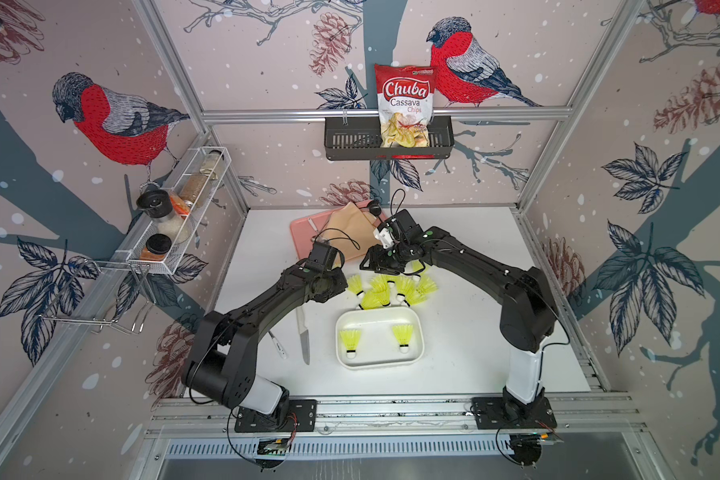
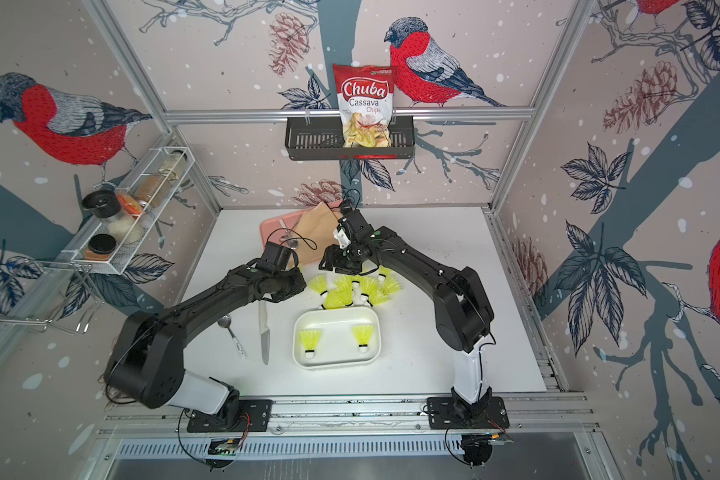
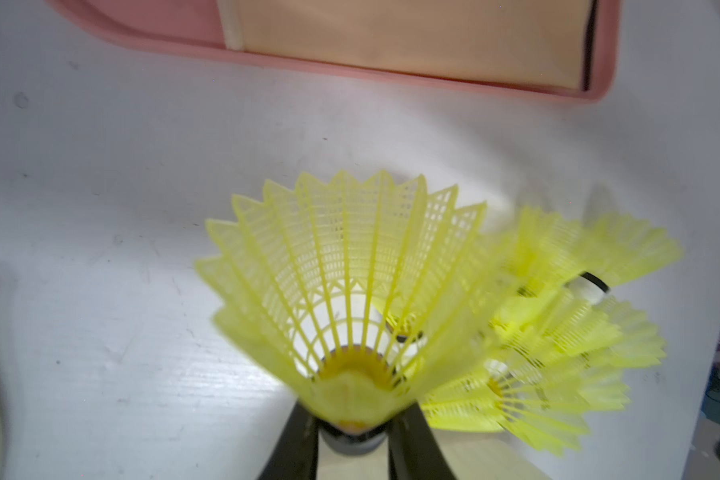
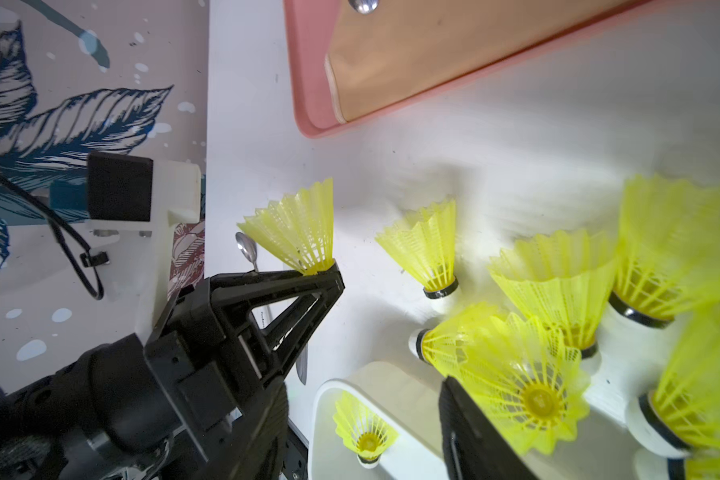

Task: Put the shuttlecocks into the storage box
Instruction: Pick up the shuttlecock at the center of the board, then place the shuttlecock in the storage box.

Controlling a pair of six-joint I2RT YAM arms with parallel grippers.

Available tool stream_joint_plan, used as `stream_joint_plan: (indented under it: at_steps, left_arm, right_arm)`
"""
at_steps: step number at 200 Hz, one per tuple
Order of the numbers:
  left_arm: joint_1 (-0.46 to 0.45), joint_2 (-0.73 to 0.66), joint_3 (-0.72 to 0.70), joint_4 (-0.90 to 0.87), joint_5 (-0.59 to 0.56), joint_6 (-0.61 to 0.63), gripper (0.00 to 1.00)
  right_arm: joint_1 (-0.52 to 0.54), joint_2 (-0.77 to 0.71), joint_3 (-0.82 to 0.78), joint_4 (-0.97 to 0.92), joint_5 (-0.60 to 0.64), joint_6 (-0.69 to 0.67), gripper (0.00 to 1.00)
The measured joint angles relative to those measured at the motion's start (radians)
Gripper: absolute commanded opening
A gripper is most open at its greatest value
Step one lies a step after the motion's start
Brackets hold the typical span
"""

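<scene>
My left gripper (image 3: pixel 352 422) is shut on the base of one neon yellow shuttlecock (image 3: pixel 346 270), its skirt pointing away from the jaws. The right wrist view shows this gripper (image 4: pixel 329 276) and its shuttlecock (image 4: pixel 296 228) just left of the pile. Several more shuttlecocks (image 1: pixel 395 291) lie heaped on the table behind the white storage box (image 1: pixel 377 326), which holds two shuttlecocks (image 1: pixel 350 338) (image 1: pixel 403 334) standing on their tips. My right gripper (image 4: pixel 362 399) hangs open over the pile's near edge and the box rim, with nothing between its fingers. One shuttlecock (image 4: pixel 528 399) sits just outside a finger.
A pink tray (image 1: pixel 304 232) with a tan cloth lies behind the arms. A knife (image 1: pixel 304 336) and a spoon (image 2: pixel 233 332) lie left of the box. A black basket (image 1: pixel 350 141) with a chips bag hangs on the back wall. A wire spice rack (image 1: pixel 175 220) hangs on the left wall.
</scene>
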Motion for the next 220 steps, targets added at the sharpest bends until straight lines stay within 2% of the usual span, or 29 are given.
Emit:
stream_joint_plan:
  at_steps: [22,60,85,112,164,220]
  left_arm:
    - [-0.09,-0.085,0.016,-0.096,0.016,0.003,0.09]
    - [-0.305,-0.219,-0.047,-0.202,0.054,-0.074,0.08]
    - [-0.445,-0.247,-0.111,-0.23,0.053,-0.157,0.07]
    - [-0.557,-0.23,-0.147,-0.229,0.042,-0.233,0.07]
    - [-0.601,-0.156,-0.166,-0.208,0.004,-0.322,0.08]
    - [-0.602,-0.079,-0.138,-0.185,-0.035,-0.325,0.08]
  right_arm:
    - [0.021,-0.122,-0.085,-0.021,0.032,-0.002,0.6]
    - [0.09,-0.373,-0.354,-0.06,0.073,0.01,0.61]
    - [0.13,-0.5,-0.504,-0.069,0.082,0.041,0.62]
    - [0.145,-0.564,-0.62,-0.069,0.084,0.071,0.62]
    - [0.149,-0.575,-0.678,-0.048,0.081,0.077,0.62]
    - [0.143,-0.547,-0.693,-0.013,0.073,0.085,0.61]
